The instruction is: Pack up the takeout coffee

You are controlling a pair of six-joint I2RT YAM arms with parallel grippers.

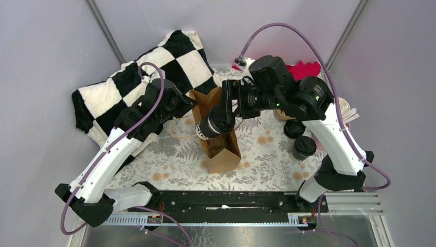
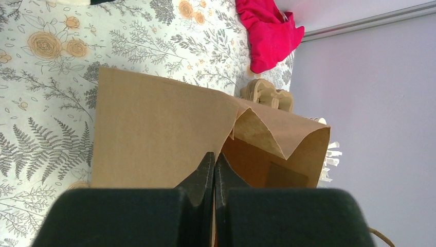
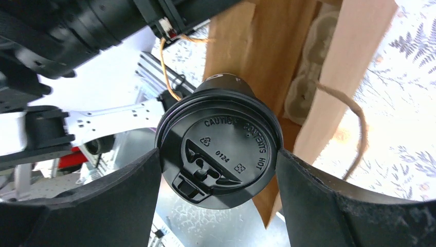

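A brown paper bag (image 1: 222, 149) stands open mid-table. My left gripper (image 1: 192, 102) is shut on the bag's rim; in the left wrist view its fingers (image 2: 214, 167) pinch the paper wall of the bag (image 2: 154, 134). My right gripper (image 1: 230, 107) is shut on a black coffee cup (image 1: 215, 123) and holds it tilted over the bag's mouth. In the right wrist view my right gripper (image 3: 218, 159) clamps the cup at its black lid (image 3: 221, 149), with the bag (image 3: 267, 56) behind. Two more black lidded cups (image 1: 294, 128) (image 1: 304, 147) stand on the table to the right.
A black-and-white checked blanket (image 1: 133, 87) lies at the back left. A red cloth (image 1: 304, 68) lies at the back right and shows in the left wrist view (image 2: 267, 31). Stirrers (image 1: 349, 110) stick out behind my right arm. A pulp carrier (image 3: 308, 77) shows inside the bag.
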